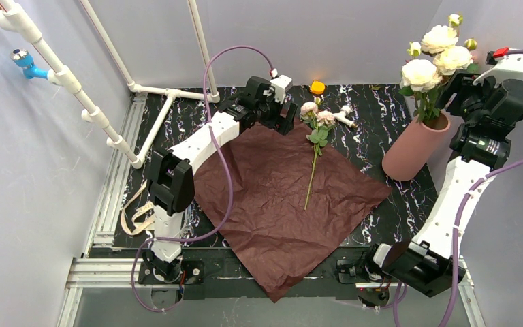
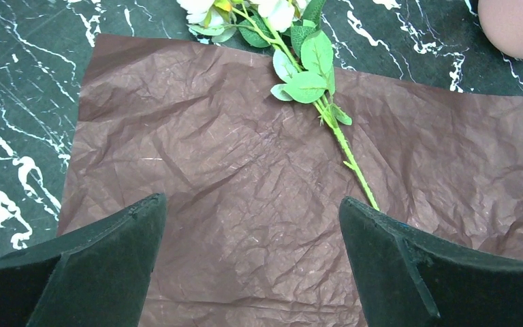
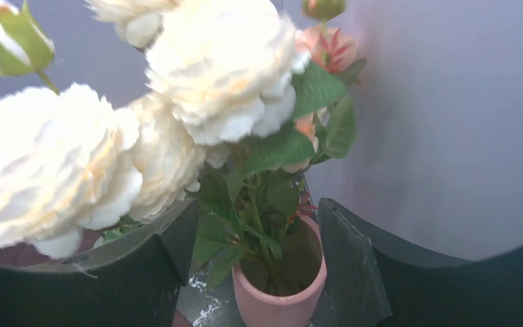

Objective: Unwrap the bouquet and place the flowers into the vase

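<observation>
**First:** Black marbled tabletop, and what is lying across the middle of it?

**Second:** That is the maroon wrapping paper, lying opened out flat and crinkled. One corner is reaching over the near edge between the two arm bases.

**First:** And where are the flowers sitting?

**Second:** Most of the flowers are standing in the vase, with cream blooms and small buds rising above its mouth. The vase is sitting by the right edge, toward the far right corner, apart from the paper. One loose stem is lying on the paper. Its pink blooms are resting on bare marble just past the paper's far corner.

**First:** What are the claws doing?

**Second:** The left claw is hovering over the far part of the paper, jaws spread wide and gripping nothing. The loose stem's lower end is disappearing behind one finger. The right claw is hanging up by the blooms above the vase with its jaws parted. The green stems and the vase mouth are showing between its fingers, untouched as far as I can see.

**First:** Anything else?

**Second:** A beige ribbon is lying at the left edge. A small orange object is sitting near the far edge.
</observation>
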### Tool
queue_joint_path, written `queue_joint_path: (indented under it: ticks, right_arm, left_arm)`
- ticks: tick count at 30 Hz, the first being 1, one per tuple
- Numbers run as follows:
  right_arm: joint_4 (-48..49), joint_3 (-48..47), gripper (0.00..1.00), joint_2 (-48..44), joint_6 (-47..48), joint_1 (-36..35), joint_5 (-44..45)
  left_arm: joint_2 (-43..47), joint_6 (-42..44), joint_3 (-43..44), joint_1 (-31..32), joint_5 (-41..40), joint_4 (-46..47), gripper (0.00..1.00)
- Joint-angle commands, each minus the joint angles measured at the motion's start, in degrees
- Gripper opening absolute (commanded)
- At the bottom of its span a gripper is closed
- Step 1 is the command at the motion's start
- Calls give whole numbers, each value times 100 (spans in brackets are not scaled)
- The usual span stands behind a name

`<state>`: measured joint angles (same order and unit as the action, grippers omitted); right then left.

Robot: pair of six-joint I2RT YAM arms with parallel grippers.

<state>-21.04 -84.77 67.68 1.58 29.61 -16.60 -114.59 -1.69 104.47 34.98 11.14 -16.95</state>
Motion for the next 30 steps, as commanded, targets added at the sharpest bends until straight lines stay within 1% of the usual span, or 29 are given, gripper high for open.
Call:
queue_joint_path:
  ticks: [1,5,10,17,20,22,30]
  right_arm:
    - [96,-577,74,-115,-114,18,-15]
    - [159,-872,79,-114,-343,19,-186]
    - [388,-1217,81,-66,-674,19,-438]
    - [137,-2123,88,383,-856,19,-903]
    - [27,-2375,94,576,-956,19,-1158]
    - [-7,-2413,97,645,-1015,19,-1231]
    - [-186,-2398,98,728,-950,10,-1370]
  left_arm:
    - [-48,124,215,27,343,-137,98]
    - [-157,409,223,197,466,-196,98]
    - [-444,704,205,513,288,-213,98]
    - [-1133,885,468,977,-51,-139,92]
    - [-1388,798,562,1113,-209,18,91]
    - [-1533,677,636,1177,-299,128,91]
    - [-1753,260,733,1341,-325,662,91]
